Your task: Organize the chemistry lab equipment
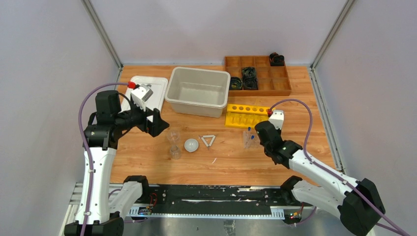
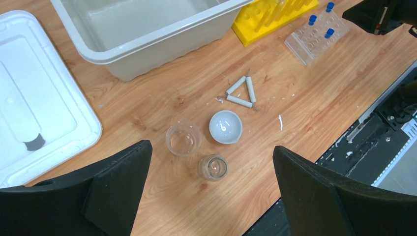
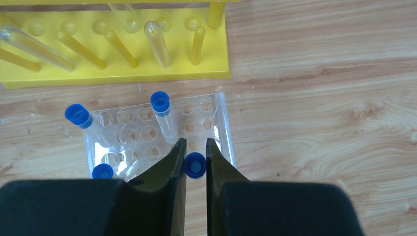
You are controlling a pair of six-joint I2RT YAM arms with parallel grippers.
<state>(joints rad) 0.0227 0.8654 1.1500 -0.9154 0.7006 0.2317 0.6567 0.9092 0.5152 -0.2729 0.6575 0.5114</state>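
In the right wrist view my right gripper is shut on a blue-capped tube, which stands in a clear rack. Three more blue-capped tubes stand in that rack. My left gripper hangs wide open and holds nothing; it is above two small glass beakers. Beside the beakers are a white round dish and a white triangle frame. From above, the beakers, the dish and the triangle sit mid-table, left of the clear rack.
A yellow tube rack holding clear tubes stands behind the clear rack. A grey bin, a white lid and a wooden divided box with black items line the back. A small white sliver lies near the front.
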